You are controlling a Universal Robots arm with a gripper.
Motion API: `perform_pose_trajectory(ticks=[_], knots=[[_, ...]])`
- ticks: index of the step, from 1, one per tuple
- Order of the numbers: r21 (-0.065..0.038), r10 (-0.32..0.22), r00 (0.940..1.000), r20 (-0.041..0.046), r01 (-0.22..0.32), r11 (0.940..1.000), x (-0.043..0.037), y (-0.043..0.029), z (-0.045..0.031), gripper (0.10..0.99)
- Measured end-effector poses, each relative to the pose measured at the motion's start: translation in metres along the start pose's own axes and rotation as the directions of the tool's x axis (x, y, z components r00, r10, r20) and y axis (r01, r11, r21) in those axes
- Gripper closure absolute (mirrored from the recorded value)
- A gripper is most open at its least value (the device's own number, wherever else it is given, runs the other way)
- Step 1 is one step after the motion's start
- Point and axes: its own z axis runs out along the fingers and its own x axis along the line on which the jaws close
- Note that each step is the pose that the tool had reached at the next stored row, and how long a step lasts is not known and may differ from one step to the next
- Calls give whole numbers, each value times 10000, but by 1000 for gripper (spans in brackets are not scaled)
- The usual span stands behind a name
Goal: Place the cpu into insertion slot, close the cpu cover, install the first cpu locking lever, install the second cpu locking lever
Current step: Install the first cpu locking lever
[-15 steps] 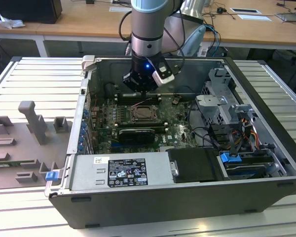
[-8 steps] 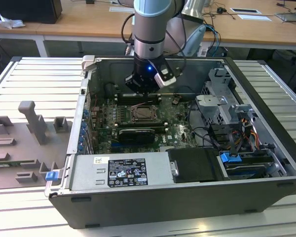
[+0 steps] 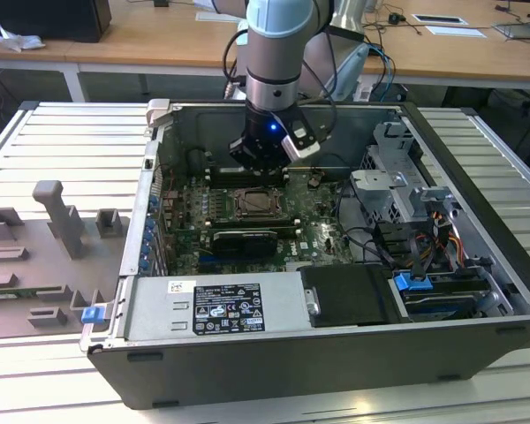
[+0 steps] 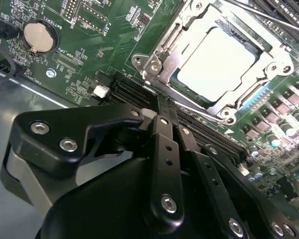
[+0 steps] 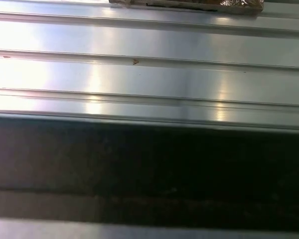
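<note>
The cpu (image 4: pixel 217 62) sits in the insertion slot (image 4: pixel 164 45), the cpu cover (image 4: pixel 229 107) down around it. The tool (image 4: pixel 162 117), fingers pressed together, hovers just beside; press levers squarely, gently.

My black gripper (image 4: pixel 159 112) hangs over the green circuit board (image 4: pixel 104 45), where the pale silvery chip (image 4: pixel 217 62) sits inside a shiny silver metal frame (image 4: pixel 162 57), near a silver coin battery (image 4: pixel 40 36).
</note>
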Motion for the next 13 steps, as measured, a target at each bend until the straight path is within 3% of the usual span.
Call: perform_pose_trajectory(ticks=[13], knots=[[78,-1,10000,-3,1,10000,-1,-2,17,980]])
